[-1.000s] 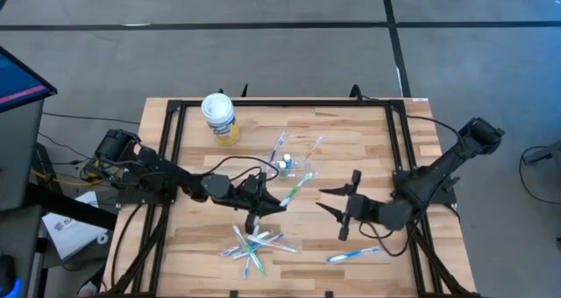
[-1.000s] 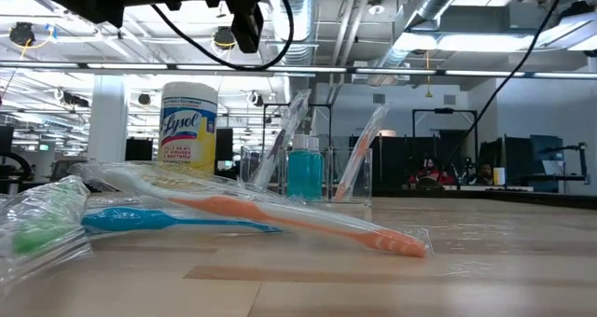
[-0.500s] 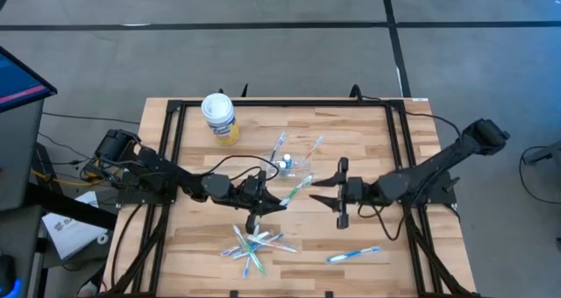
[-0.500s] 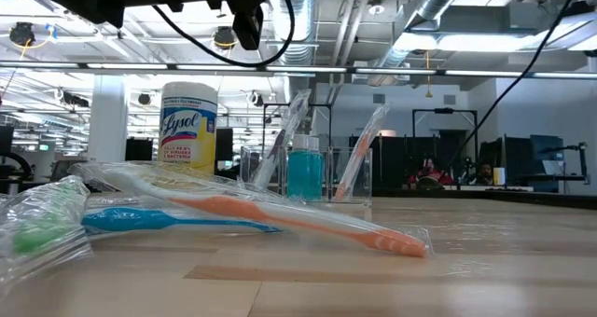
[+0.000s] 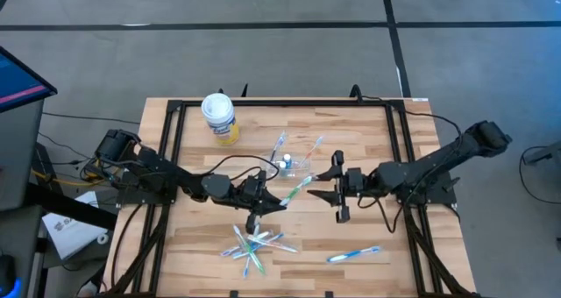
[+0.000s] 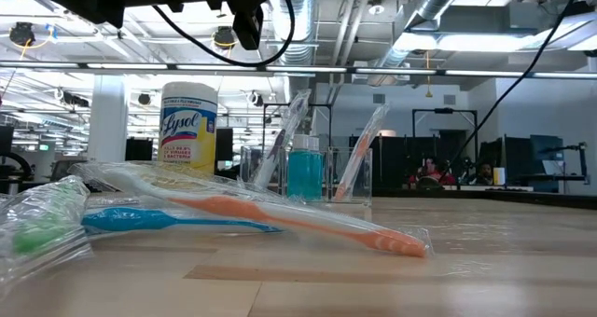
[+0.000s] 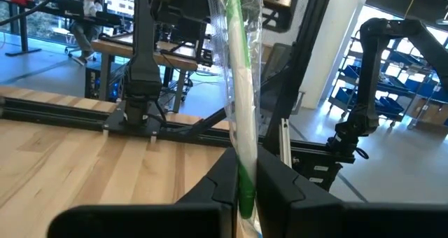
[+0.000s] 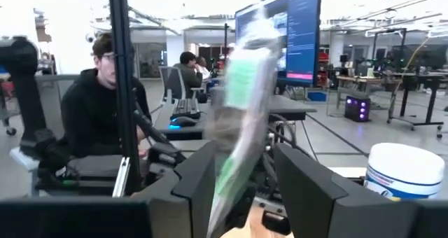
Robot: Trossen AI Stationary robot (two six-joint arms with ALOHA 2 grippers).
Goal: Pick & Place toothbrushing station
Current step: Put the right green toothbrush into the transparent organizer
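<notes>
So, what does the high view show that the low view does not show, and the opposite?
Only the high view shows both arms: the left gripper shut on a wrapped green toothbrush, with the right gripper open around that brush's far end, plus a blue toothbrush lying alone. Only the low view shows the white tub's label and the room behind. Both show the clear cup and a pile of wrapped toothbrushes.

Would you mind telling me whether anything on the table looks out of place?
Yes. Wrapped toothbrushes lie in a jumbled pile near the front edge, and one lies alone to the right, far from the cup. The left gripper holds another in mid-air.
</notes>
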